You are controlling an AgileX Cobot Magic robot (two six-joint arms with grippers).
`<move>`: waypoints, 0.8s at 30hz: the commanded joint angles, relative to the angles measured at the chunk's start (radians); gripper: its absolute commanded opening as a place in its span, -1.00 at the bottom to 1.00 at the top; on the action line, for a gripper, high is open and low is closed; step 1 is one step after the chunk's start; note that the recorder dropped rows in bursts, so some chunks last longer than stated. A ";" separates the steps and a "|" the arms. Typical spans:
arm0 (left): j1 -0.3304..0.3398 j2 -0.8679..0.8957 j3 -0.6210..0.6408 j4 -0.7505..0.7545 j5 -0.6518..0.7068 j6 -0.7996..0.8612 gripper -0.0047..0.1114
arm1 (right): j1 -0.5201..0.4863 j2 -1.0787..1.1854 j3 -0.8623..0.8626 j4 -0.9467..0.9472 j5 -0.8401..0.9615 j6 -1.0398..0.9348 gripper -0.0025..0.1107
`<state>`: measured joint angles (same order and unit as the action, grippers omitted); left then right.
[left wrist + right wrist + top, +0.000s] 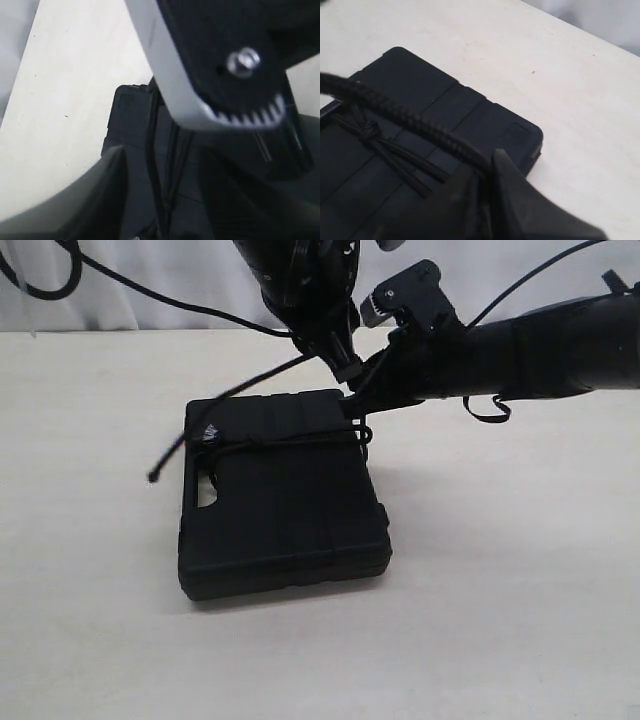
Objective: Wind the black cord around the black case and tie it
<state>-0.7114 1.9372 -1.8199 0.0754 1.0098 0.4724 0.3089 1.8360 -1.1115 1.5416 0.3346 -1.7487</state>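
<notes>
The black case [285, 495] lies flat on the table. The black cord [285, 443] crosses its far part in several strands, and a free end [157, 476] hangs off to the left. Both grippers meet at the case's far right corner. My left gripper [345, 370] comes down from above. In the left wrist view my left gripper [165, 167] stands open, with cord strands [167, 190] running between its fingers. My right gripper [487, 162] is shut on the thick braided cord [415, 120] over the case [470, 117]. A small knot [370, 131] sits on the strands.
The beige table [500, 570] spreads wide round the case. A pale curtain [150, 280] closes the back. Loose black robot cables [40, 280] hang at the upper left. The right arm [540, 350] reaches in from the right, its silver bracket [170, 85] close over the left gripper.
</notes>
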 commanded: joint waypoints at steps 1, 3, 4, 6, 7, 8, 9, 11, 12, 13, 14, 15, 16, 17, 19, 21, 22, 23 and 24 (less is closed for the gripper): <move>0.001 -0.012 -0.009 0.017 0.013 0.002 0.05 | -0.005 -0.009 -0.001 0.004 -0.111 0.054 -0.88; 0.001 -0.012 -0.009 0.017 0.019 0.002 0.05 | -0.005 -0.009 0.001 0.004 -0.181 0.078 -0.88; 0.001 -0.012 -0.009 0.017 0.021 0.002 0.05 | -0.005 -0.009 0.001 0.004 -0.222 0.087 -0.88; 0.001 -0.012 -0.009 0.017 0.023 0.002 0.05 | -0.005 -0.011 0.009 0.004 -0.314 0.089 -0.88; 0.001 -0.012 -0.009 0.017 0.023 0.002 0.05 | -0.005 -0.011 0.013 0.020 -0.365 0.089 -0.88; 0.001 -0.012 -0.009 0.017 0.023 0.002 0.05 | -0.005 -0.011 0.018 0.033 -0.402 0.089 -0.88; 0.001 -0.012 -0.009 0.017 0.020 0.002 0.05 | -0.005 -0.011 0.023 0.044 -0.446 0.088 -0.88; 0.001 -0.009 -0.009 0.013 0.012 0.002 0.05 | -0.005 -0.011 0.041 0.044 -0.498 0.083 -0.82; 0.001 -0.005 -0.009 0.006 0.007 0.002 0.05 | -0.007 -0.011 0.049 0.044 -0.511 0.083 -0.75; 0.001 -0.001 -0.009 -0.003 0.002 0.002 0.05 | -0.007 -0.010 0.057 0.044 -0.513 0.083 -0.65; 0.001 0.005 -0.009 -0.013 0.002 0.002 0.05 | -0.007 -0.010 0.062 0.044 -0.518 0.083 -0.57; 0.001 0.013 -0.009 -0.016 0.002 0.002 0.05 | -0.007 -0.010 0.070 0.044 -0.518 0.083 -0.45; 0.001 0.021 -0.007 -0.016 0.002 0.002 0.05 | -0.007 -0.010 0.072 0.044 -0.518 0.083 -0.36; 0.001 0.027 -0.007 -0.018 0.004 0.002 0.05 | -0.007 -0.010 0.076 0.055 -0.527 0.083 -0.27; 0.001 0.044 -0.007 -0.028 0.013 0.002 0.05 | -0.007 -0.012 0.077 0.086 -0.580 0.083 -0.08; 0.001 0.059 -0.007 -0.033 0.034 0.002 0.05 | -0.007 -0.012 0.077 0.092 -0.686 0.077 -0.01; 0.001 0.068 -0.007 -0.033 0.039 0.002 0.05 | -0.007 -0.012 0.077 0.092 -0.735 0.072 0.00; 0.001 0.076 -0.007 -0.033 0.038 0.002 0.05 | -0.007 -0.012 0.077 0.092 -0.783 0.061 0.00; 0.001 0.082 -0.007 -0.033 0.038 0.002 0.05 | -0.007 -0.012 0.077 0.092 -0.845 0.048 0.00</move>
<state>-0.7114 2.0035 -1.8209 0.0553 1.0439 0.4766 0.3084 1.8344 -1.0372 1.6226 -0.3603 -1.6714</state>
